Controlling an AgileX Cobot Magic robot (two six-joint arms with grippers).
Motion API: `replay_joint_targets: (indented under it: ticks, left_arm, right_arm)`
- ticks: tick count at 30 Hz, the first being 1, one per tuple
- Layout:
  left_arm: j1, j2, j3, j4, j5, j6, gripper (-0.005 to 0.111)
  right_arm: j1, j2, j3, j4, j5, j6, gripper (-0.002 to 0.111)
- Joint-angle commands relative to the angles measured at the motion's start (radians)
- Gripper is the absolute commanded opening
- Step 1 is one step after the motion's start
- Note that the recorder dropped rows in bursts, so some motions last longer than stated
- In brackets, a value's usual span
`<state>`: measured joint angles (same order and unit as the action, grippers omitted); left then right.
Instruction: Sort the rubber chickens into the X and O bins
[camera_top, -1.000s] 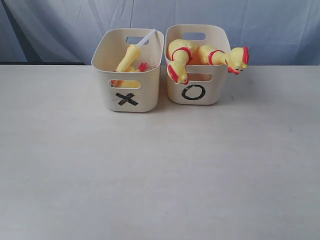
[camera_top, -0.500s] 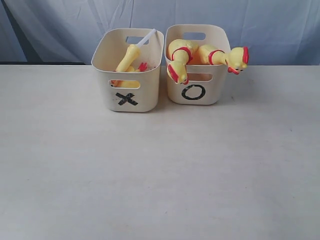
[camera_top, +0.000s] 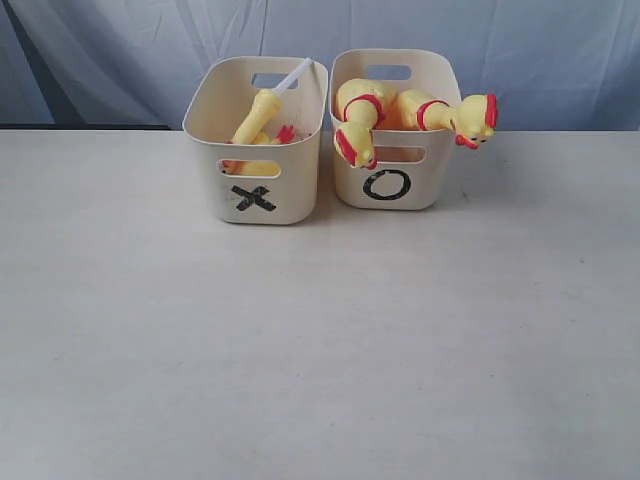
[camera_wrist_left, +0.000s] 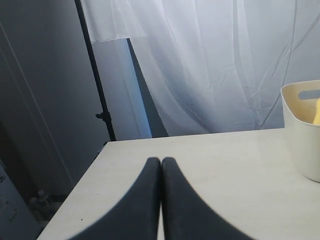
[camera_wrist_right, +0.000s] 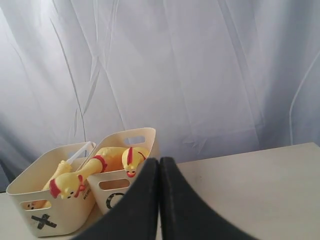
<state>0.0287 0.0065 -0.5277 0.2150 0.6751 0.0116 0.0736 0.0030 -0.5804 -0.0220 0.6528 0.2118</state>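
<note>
Two long chickens drooped over the rim of the O bin, beside the X bin. The left gripper and right gripper were closed and empty, best kept clear of those heads.

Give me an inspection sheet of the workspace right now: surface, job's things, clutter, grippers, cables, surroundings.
Surface: pale table, faintly speckled.
Job's things: X bin holds a small chicken; more yellow shows through its slot. O bin holds two red-banded chickens: front chicken with its head over the front rim, right chicken with its head over the right corner.
Clutter: white straw-like stick leaning in the X bin.
Grippers: left gripper and right gripper, jaws shut, empty.
Cables: nothing seen.
Surroundings: white curtain; dark pole.
</note>
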Motion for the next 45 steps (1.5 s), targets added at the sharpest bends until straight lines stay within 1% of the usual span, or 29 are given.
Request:
replay_joint_targets:
  ticks: [1, 2, 3, 4, 5, 8, 10, 12, 16, 18, 20, 30, 33, 34, 40, 43, 45]
  left_arm:
    - [0.0, -0.006, 0.004, 0.003, -0.006, -0.003, 0.0]
    - [0.0, -0.006, 0.01, 0.0, -0.017, -0.003, 0.0]
    - [0.0, -0.006, 0.029, -0.022, -0.072, -0.003, 0.0]
    - [0.0, -0.006, 0.054, -0.035, -0.151, -0.003, 0.0]
    - [0.0, -0.006, 0.077, -0.046, -0.22, -0.003, 0.0]
    - [0.0, -0.006, 0.176, -0.045, -0.506, -0.003, 0.0]
    - [0.0, -0.006, 0.211, -0.045, -0.601, -0.003, 0.0]
    - [0.0, -0.006, 0.258, -0.045, -0.657, -0.003, 0.0]
    - [0.0, -0.006, 0.342, -0.041, -0.659, -0.003, 0.0]
    - [0.0, -0.006, 0.384, -0.041, -0.659, -0.003, 0.0]
    - [0.0, -0.006, 0.421, -0.041, -0.659, -0.003, 0.0]
    - [0.0, -0.006, 0.528, -0.023, -0.651, -0.003, 0.0]
    - [0.0, -0.006, 0.528, 0.008, -0.638, -0.003, 0.0]
    - [0.0, -0.006, 0.528, 0.008, -0.607, -0.003, 0.0]
    - [0.0, -0.006, 0.528, 0.006, -0.527, -0.003, 0.0]
    - [0.0, -0.006, 0.528, -0.007, -0.434, -0.003, 0.0]
    - [0.0, -0.006, 0.528, -0.022, -0.429, -0.003, 0.0]
  right_arm:
    - [-0.003, -0.003, 0.106, -0.021, -0.177, -0.001, 0.0]
    - [-0.003, -0.003, 0.15, -0.033, -0.274, -0.001, 0.0]
    - [-0.003, -0.003, 0.224, -0.041, -0.42, -0.001, 0.0]
    - [-0.003, -0.003, 0.277, -0.042, -0.484, -0.001, 0.0]
    - [-0.003, -0.003, 0.314, -0.042, -0.507, -0.001, 0.0]
    - [-0.003, -0.003, 0.438, -0.042, -0.512, -0.001, 0.0]
    - [-0.003, -0.003, 0.477, -0.044, -0.513, -0.001, 0.0]
    - [-0.003, -0.003, 0.516, -0.06, -0.513, -0.001, 0.0]
    - [-0.003, -0.003, 0.577, -0.086, -0.527, -0.001, 0.0]
    - [-0.003, -0.003, 0.58, -0.086, -0.533, -0.001, 0.0]
    - [-0.003, -0.003, 0.58, -0.086, -0.488, -0.001, 0.0]
    - [-0.003, -0.003, 0.58, -0.084, -0.455, -0.001, 0.0]
    - [-0.003, -0.003, 0.58, -0.082, -0.435, -0.001, 0.0]
    - [-0.003, -0.003, 0.58, -0.082, -0.426, -0.001, 0.0]
    - [-0.003, -0.003, 0.58, -0.082, -0.369, -0.001, 0.0]
    - [-0.003, -0.003, 0.58, -0.082, -0.361, -0.001, 0.0]
    - [-0.003, -0.003, 0.58, -0.082, -0.361, -0.001, 0.0]
